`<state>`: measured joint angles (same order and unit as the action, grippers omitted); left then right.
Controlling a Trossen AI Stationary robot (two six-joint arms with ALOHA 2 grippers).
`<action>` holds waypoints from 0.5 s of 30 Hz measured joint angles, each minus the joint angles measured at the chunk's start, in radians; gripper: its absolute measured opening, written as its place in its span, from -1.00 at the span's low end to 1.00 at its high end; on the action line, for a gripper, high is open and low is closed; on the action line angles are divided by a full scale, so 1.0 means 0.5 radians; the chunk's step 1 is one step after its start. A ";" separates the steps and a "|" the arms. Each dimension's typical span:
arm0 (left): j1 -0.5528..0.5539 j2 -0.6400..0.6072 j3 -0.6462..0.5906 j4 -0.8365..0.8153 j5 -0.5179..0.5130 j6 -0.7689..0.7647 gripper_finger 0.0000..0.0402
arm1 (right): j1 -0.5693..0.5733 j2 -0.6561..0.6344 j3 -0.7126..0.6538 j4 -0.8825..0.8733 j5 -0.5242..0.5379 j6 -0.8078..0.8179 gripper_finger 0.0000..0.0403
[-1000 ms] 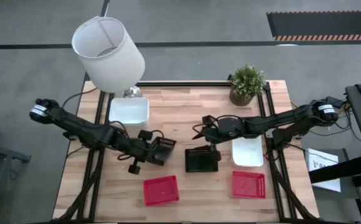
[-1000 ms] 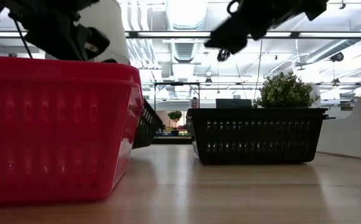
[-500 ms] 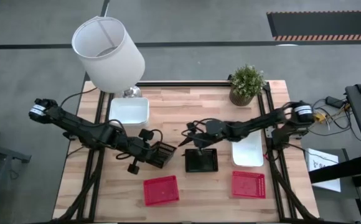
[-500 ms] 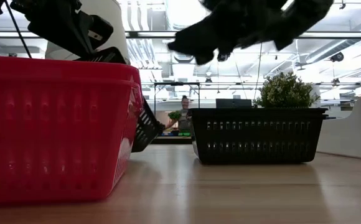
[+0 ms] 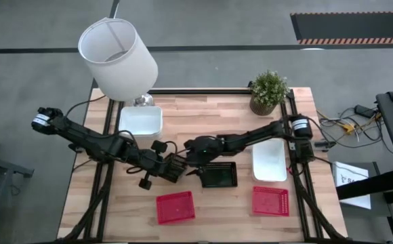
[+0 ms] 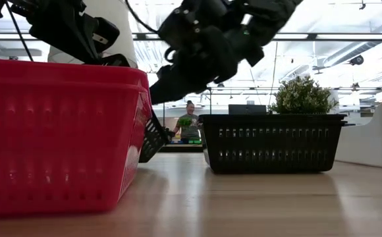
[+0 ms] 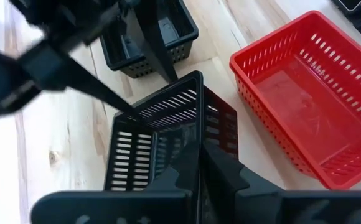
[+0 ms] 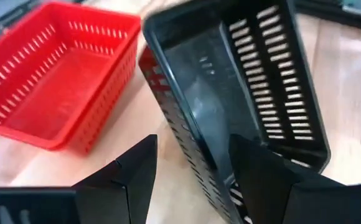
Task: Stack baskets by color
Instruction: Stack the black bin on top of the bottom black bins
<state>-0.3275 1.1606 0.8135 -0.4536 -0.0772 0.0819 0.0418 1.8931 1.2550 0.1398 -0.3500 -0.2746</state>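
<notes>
Nearest the front edge, two red baskets: one (image 5: 175, 207) at seven o'clock, one (image 5: 270, 200) at five, bare wood between them. Left gripper (image 5: 164, 167) reaches in from nine o'clock, jaws clamped on the wall of a tilted black basket (image 5: 176, 167), lifted on edge. Right gripper (image 5: 191, 157) stretches across from three o'clock, jaws apart, its fingers straddling that basket's far rim; contact is hard to make out. Just right, a second black basket (image 5: 219, 175) sits flat. A white basket (image 5: 269, 162) lies at three, another (image 5: 140, 122) at eleven beside the lamp (image 5: 118, 57). Plant (image 5: 268, 91) at one.
</notes>
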 joint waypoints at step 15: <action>0.000 -0.015 -0.002 -0.004 -0.023 0.014 -0.89 | -0.017 0.110 0.258 -0.218 -0.198 -0.274 -0.95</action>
<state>-0.3275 1.1534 0.8127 -0.4559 -0.0888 0.0889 0.0335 1.9480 1.3841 0.0307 -0.4490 -0.4118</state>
